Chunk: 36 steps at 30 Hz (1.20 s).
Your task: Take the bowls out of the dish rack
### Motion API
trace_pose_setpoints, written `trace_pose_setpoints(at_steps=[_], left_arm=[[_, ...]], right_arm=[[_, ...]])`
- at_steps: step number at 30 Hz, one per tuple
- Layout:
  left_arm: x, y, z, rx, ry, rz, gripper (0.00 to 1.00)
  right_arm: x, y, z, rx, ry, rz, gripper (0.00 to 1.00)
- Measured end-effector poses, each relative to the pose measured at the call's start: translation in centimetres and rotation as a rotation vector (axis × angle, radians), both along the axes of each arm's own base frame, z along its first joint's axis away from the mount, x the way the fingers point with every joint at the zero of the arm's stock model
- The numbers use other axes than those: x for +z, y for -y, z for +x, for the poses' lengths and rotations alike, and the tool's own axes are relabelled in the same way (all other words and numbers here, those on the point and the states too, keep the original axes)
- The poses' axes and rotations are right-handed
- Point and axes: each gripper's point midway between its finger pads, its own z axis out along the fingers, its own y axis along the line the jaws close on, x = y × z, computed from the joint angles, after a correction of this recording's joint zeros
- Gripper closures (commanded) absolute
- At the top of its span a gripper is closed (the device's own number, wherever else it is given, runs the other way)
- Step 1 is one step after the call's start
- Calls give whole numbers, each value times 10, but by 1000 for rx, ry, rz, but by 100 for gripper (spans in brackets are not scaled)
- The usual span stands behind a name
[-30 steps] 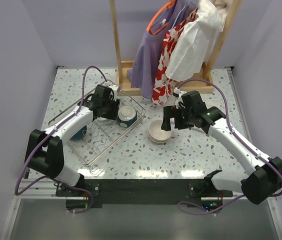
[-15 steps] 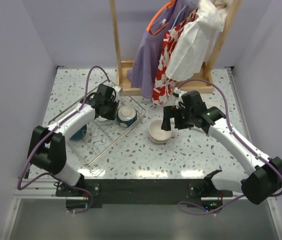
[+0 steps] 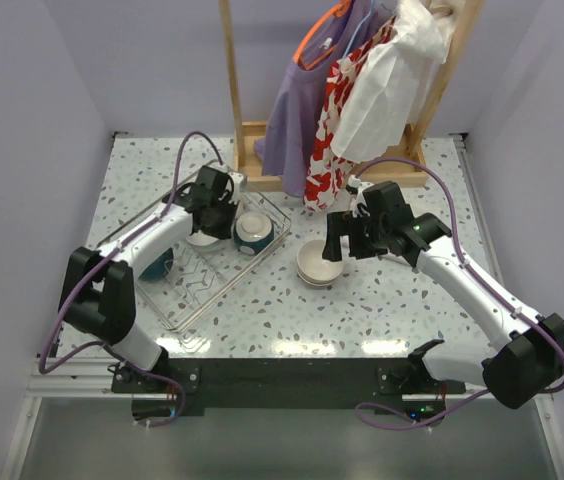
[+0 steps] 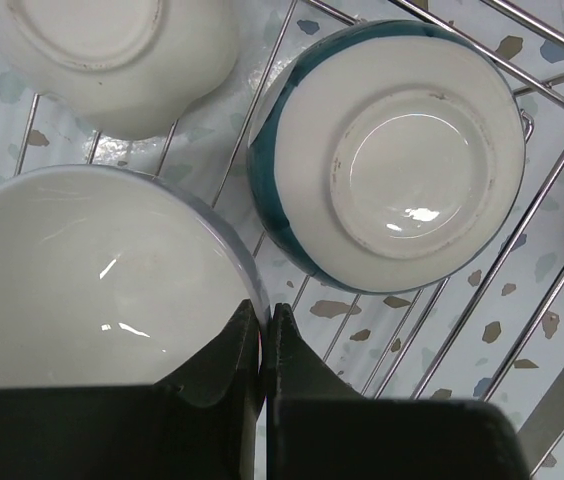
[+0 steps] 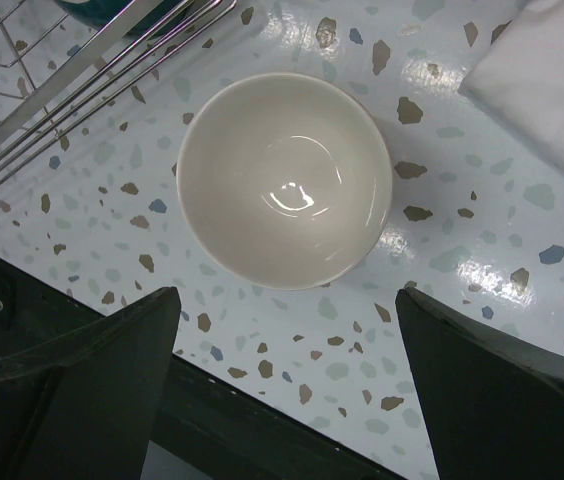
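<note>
The silver wire dish rack (image 3: 194,290) lies on the left of the table. Inside it, my left gripper (image 4: 265,320) is shut on the rim of a white bowl (image 4: 92,270), one finger inside the bowl and one outside. Beside it a white bowl with a teal band (image 4: 392,150) and another white bowl (image 4: 112,60) lie bottom-up. A dark blue bowl (image 3: 158,266) shows in the rack under the left arm. A beige bowl (image 5: 284,178) stands upright on the table right of the rack. My right gripper (image 5: 287,310) hangs open above its near side, holding nothing.
A wooden clothes stand (image 3: 252,150) with hanging garments (image 3: 347,110) stands at the back centre. A corner of the rack (image 5: 82,70) and a white cloth (image 5: 552,70) border the beige bowl in the right wrist view. Purple walls close in both sides.
My left gripper has closed onto the white bowl's rim. The right arm and the beige bowl have not moved.
</note>
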Motion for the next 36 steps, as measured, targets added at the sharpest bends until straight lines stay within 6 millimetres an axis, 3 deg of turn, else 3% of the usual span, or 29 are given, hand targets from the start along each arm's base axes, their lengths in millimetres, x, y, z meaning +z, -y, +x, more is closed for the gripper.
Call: trace_pose_setpoints(at_steps=[4, 9, 13, 18, 28, 36], left_arm=[[14, -1, 2, -6, 22, 5, 100], [56, 3, 9, -17, 134, -12, 100], [90, 22, 10, -72, 226, -38, 100], [114, 58, -5, -177, 296, -42, 100], [136, 172, -92, -521, 348, -109, 100], [111, 221, -154, -708, 298, -93, 100]], right_arm=[[0, 0, 0, -3, -1, 1, 6], [0, 0, 0, -7, -3, 3, 6], [1, 3, 2, -29, 5, -5, 7], [8, 11, 7, -73, 39, -26, 6], [27, 42, 25, -237, 129, -135, 6], [29, 88, 32, -397, 113, -204, 7]])
